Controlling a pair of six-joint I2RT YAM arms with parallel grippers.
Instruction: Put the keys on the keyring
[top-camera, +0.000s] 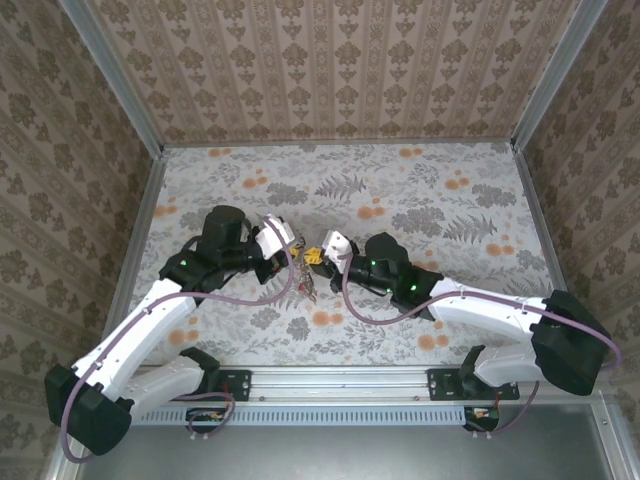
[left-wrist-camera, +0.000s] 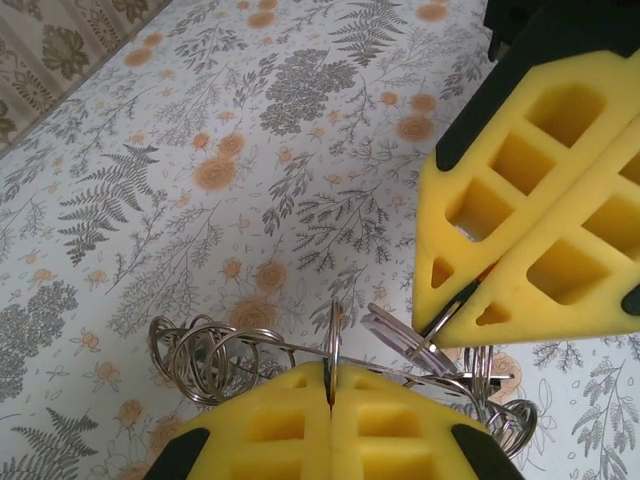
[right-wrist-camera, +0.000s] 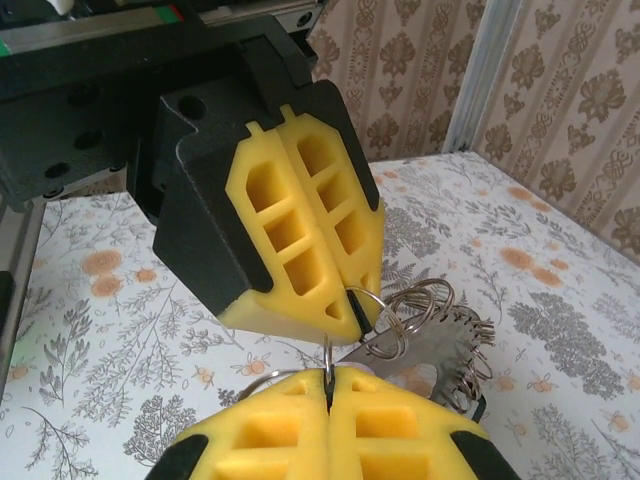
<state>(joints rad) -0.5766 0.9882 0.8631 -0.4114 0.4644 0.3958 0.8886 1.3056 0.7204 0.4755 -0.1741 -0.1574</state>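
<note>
This is a robot test cell dressed to look like a home, not a lived-in room. The brown damask-patterned wallpaper panels are held in bare aluminium frame posts, boxing in three sides of a small worktop covered by a floral-printed sheet of grey ferns and orange blossoms. Along the near edge runs a ribbed aluminium mounting rail, to which two white-and-black robot arms are bolted, with purple cables trailing loose over them.
</note>
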